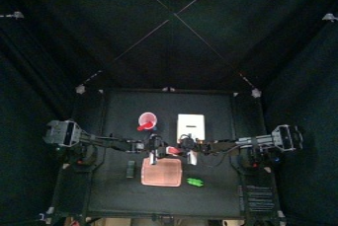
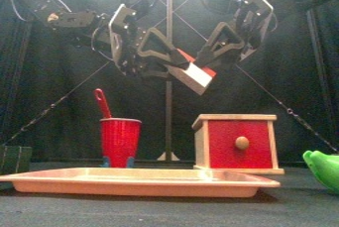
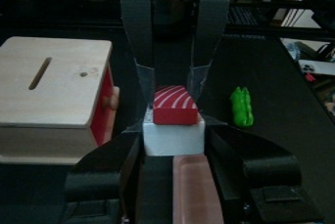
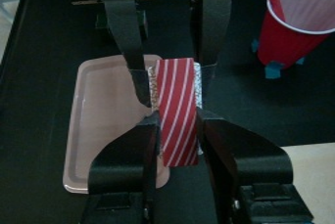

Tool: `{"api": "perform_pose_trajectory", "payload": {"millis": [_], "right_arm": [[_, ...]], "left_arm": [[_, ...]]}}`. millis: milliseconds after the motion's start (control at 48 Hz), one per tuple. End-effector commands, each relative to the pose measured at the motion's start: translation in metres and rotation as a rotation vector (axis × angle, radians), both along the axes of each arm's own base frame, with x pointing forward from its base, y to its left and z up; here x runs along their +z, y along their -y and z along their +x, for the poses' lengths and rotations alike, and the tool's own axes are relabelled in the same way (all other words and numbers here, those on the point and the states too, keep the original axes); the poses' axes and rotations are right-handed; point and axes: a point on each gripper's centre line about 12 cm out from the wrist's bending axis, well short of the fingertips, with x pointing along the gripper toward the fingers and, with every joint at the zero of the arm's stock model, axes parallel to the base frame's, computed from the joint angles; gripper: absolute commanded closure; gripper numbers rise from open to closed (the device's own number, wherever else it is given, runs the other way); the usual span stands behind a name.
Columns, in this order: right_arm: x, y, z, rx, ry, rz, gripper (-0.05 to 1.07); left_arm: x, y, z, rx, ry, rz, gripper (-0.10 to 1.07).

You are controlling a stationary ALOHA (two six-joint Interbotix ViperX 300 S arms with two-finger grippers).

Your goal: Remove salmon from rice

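We see the salmon (image 3: 174, 104) as a small orange-red slab crossed by thin white stripes, sitting on top of the rice (image 3: 174, 138), a white oblong block. In the front view the pair (image 2: 199, 73) hangs tilted in the air, high above the surface (image 2: 159, 207), held between the two arms.

The left claw (image 3: 173, 140) is clamped on the rice, its clear fingertips (image 3: 141, 120) pressing the block's sides. The right claw (image 4: 171, 96) is clamped on the salmon (image 4: 175, 106), which runs lengthwise between its fingers (image 4: 140, 96), with strips of white rice (image 4: 199, 89) showing along both edges. In the front view both claws meet around the piece, so the black jaws cover most of it and only one end shows.

Below lies the pink tray (image 2: 133, 180), flat on the surface at the front. Behind it stands a red cup (image 2: 121, 140) with a red stick (image 2: 101, 102) leaning in it. Beside the cup, to the right, stands a wooden box (image 2: 239, 141) with a red front and a round knob; the left wrist view shows a slot in its pale top (image 3: 53, 76). A green object (image 2: 322, 169) rests on the surface at the far right, near the tray's end. From above, the tray (image 1: 162, 174) sits directly under the joined claws, with the cup (image 1: 145, 122) and box (image 1: 193, 124) behind.
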Motion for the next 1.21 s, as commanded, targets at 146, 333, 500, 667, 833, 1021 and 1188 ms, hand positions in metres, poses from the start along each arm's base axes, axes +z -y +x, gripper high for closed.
{"api": "perform_pose_trajectory", "payload": {"millis": [146,333,500,667,833,1021,1188], "right_arm": [[0.018,-0.001,0.002,0.005,0.057,0.005,0.61],[0.016,-0.001,0.001,0.006,0.052,0.004,0.61],[0.015,-0.001,0.000,0.006,0.049,0.004,0.61],[0.013,-0.001,-0.001,0.006,0.044,0.003,0.61],[0.012,-0.001,-0.002,0.006,0.040,0.003,0.61],[0.009,-0.003,-0.006,0.007,0.032,0.011,0.61],[0.008,-0.004,-0.011,0.009,0.034,0.012,0.61]], "left_arm": [[0.015,-0.001,0.000,-0.020,0.043,0.033,0.55],[0.014,-0.001,-0.004,-0.020,0.043,0.033,0.55],[0.013,-0.002,-0.010,-0.016,0.040,0.029,0.55],[0.012,-0.001,-0.016,-0.011,0.038,0.021,0.55],[0.011,-0.002,-0.023,-0.007,0.034,0.016,0.55],[0.011,0.000,-0.034,-0.011,0.031,0.016,0.55],[0.013,0.003,-0.046,-0.018,0.035,0.016,0.55]]}}
